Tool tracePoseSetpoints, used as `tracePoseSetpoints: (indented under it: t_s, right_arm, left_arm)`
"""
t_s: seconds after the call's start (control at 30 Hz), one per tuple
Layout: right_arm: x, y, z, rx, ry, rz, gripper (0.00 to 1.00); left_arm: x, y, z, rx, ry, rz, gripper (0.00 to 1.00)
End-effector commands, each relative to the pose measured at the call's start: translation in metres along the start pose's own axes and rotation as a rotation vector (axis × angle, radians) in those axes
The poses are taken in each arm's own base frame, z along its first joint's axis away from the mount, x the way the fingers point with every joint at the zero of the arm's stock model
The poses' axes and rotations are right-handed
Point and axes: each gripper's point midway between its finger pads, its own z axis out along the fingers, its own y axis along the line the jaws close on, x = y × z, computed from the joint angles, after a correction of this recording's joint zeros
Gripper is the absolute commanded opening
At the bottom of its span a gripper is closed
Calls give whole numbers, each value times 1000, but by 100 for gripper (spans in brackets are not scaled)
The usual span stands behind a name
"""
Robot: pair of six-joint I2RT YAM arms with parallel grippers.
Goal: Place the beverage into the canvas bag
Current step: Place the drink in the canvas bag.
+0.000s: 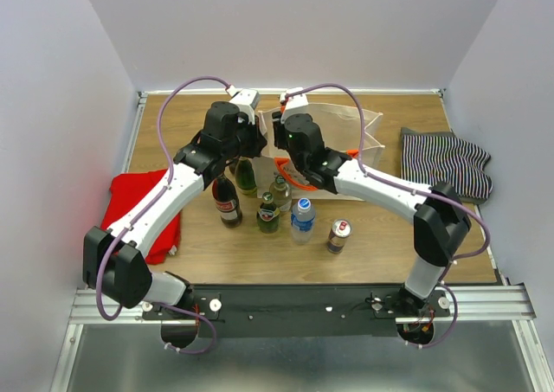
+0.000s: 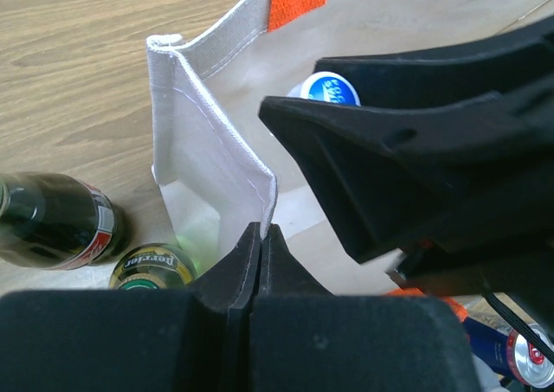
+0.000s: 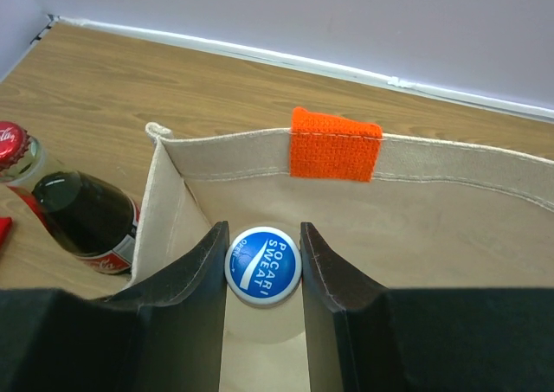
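Note:
The cream canvas bag [image 1: 346,125] stands open at the back of the table, an orange tab [image 3: 335,144] on its rim. My left gripper [image 2: 261,229] is shut on the bag's near rim corner [image 2: 212,154] and holds it up. My right gripper [image 3: 264,229] is held nearly level over the bag's opening. Its two fingers press on either side of the beverage, a bottle with a blue Pocari Sweat cap [image 3: 263,265]. That cap [image 2: 329,87] also shows in the left wrist view, behind the right gripper's black fingers [image 2: 407,158]. The bottle's body is hidden under the cap.
In front of the bag stand a cola bottle [image 1: 227,200], green bottles [image 1: 268,212], a blue-capped water bottle [image 1: 302,219] and a can [image 1: 338,234]. A red cloth [image 1: 143,208] lies at the left and a striped cloth [image 1: 446,163] at the right.

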Motion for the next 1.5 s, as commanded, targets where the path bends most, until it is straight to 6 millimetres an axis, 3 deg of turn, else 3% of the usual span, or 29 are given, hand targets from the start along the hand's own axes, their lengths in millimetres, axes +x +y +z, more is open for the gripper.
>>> tracePoseSetpoints:
  t_s: [0.0, 0.37, 0.8, 1.1, 1.47]
  right_arm:
    - [-55, 4, 8, -29, -186, 126, 1]
    - [-29, 9, 30, -38, -138, 113, 1]
    - [-14, 15, 34, -60, -95, 101, 1]
    - [-23, 15, 49, -39, -116, 74, 1]
    - [-34, -15, 75, 31, -154, 91, 1]
  left_arm:
    - [4, 0, -7, -6, 10, 6, 0]
    - [6, -2, -8, 2, 14, 7, 0]
    - [9, -1, -6, 2, 20, 8, 0]
    - [9, -3, -6, 12, 23, 11, 0]
    - [10, -6, -5, 21, 29, 18, 0]
